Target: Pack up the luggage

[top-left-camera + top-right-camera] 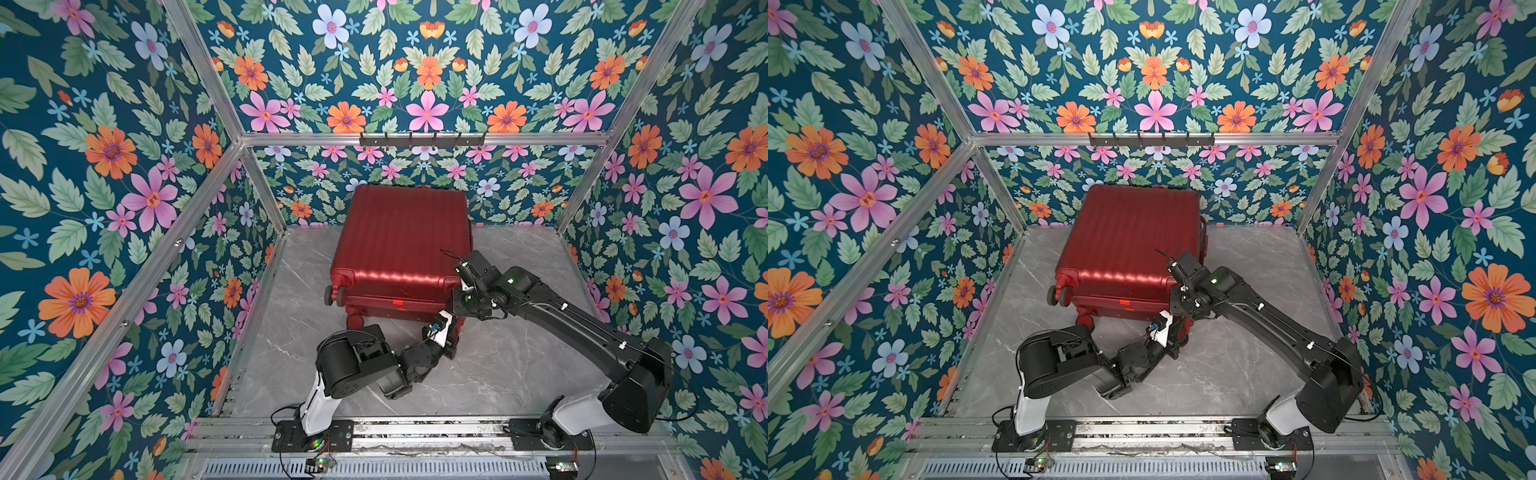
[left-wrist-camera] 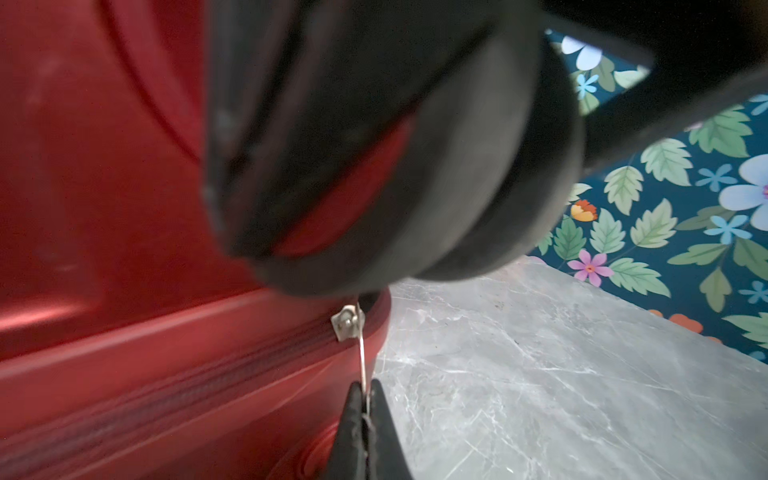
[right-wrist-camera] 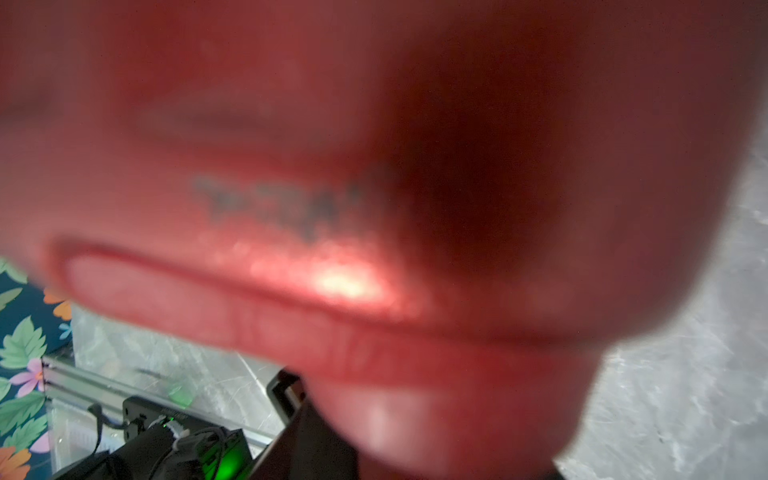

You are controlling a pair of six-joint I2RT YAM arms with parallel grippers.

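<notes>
The left claw (image 2: pixel 365 399) is closed on the zipper pull (image 2: pixel 362 353) of the luggage (image 1: pixel 399 241). The right claw (image 1: pixel 460 303) is seen at the luggage's near corner; opening not discernible.

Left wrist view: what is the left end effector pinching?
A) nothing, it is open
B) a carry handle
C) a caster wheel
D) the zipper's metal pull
D: the left end effector is shut on the thin metal zipper pull hanging from the slider on the luggage seam.

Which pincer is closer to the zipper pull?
Left. The left pincer pinches the zipper pull; the right pincer is apart from it, by the suitcase's side.
</notes>
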